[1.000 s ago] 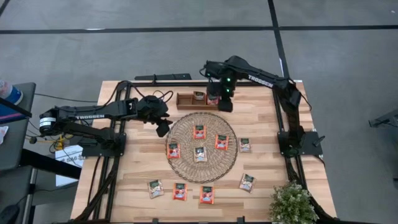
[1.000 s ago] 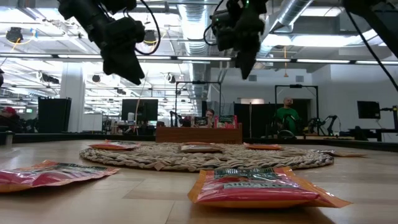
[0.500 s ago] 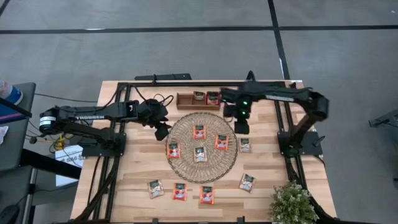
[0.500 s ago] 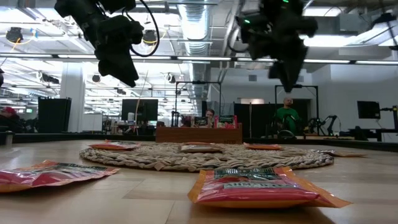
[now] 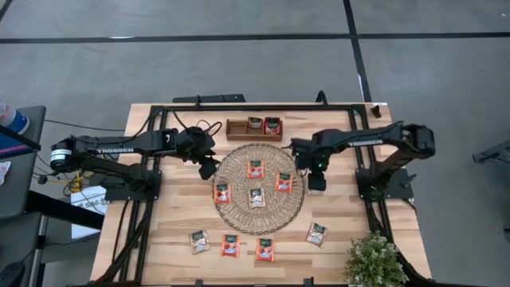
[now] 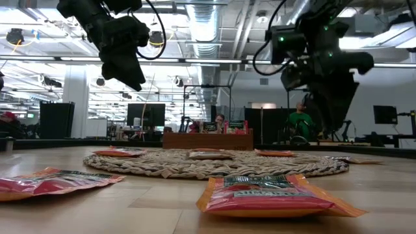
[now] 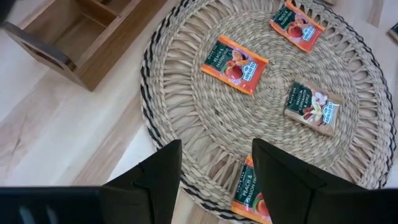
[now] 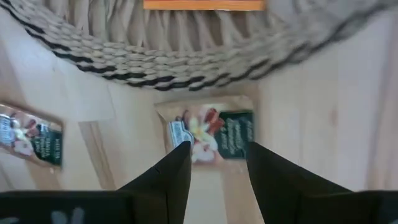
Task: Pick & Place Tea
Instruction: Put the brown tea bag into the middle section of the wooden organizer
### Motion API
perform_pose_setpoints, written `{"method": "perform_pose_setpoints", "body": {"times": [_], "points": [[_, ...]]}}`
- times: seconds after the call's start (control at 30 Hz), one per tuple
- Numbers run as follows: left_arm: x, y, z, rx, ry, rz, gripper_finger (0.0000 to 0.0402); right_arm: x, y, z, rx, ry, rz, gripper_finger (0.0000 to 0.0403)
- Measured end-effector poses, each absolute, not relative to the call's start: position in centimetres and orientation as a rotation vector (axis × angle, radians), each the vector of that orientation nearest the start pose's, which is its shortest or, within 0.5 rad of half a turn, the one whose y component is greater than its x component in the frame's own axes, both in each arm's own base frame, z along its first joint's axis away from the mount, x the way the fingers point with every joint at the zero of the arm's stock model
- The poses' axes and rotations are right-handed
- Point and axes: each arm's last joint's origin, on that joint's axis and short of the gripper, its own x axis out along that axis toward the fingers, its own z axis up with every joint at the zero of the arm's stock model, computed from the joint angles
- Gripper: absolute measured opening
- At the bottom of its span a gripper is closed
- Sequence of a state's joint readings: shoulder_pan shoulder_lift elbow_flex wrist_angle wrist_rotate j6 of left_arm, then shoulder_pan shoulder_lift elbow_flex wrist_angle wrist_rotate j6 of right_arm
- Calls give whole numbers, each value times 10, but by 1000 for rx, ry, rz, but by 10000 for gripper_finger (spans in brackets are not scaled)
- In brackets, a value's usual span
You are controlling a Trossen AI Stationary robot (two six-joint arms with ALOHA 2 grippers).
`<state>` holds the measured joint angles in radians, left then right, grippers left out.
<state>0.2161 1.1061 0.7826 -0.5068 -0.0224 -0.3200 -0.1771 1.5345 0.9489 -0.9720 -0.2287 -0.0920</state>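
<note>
Having swung from tray (image 5: 253, 128) over a table sachet (image 8: 211, 135), right pincer (image 5: 316, 182) spread, empty.

The pale wooden plank table (image 5: 183, 219) carries a round woven mat (image 5: 235, 211), a brown wooden compartment tray (image 5: 237, 129) and loose flat tea sachets (image 5: 230, 245) near its front edge.

Seeing tea sachets (image 5: 256, 197) lying flat, small, square, mostly red-orange, few pale grey-green. Four sitting on woven mat (image 5: 239, 209): three red-orange, one pale at centre. Two resting in wooden tray (image 5: 237, 127) compartments. Four more lying in loose row along near surface (image 5: 175, 227) edge. One pale sachet (image 8: 211, 135) lying just beside mat rim.
</note>
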Motion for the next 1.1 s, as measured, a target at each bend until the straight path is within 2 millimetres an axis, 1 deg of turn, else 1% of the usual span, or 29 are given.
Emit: {"method": "perform_pose_setpoints", "body": {"times": [0.17,0.3,0.5,0.6,0.8,1.1], "points": [[213,47,247,-390,785,360,188,254,-33,169,177,1546,104,146],[213,47,247,-391,785,361,188,258,-35,158,161,1585,94,146],[213,47,247,-392,794,359,188,251,-37,144,163,1621,93,146],[212,47,247,-391,794,358,188,245,-41,142,179,1627,76,146],[213,47,247,-387,795,357,188,242,-48,136,184,1594,65,146],[213,47,247,-387,794,356,188,237,-39,129,126,1604,75,145]]}}
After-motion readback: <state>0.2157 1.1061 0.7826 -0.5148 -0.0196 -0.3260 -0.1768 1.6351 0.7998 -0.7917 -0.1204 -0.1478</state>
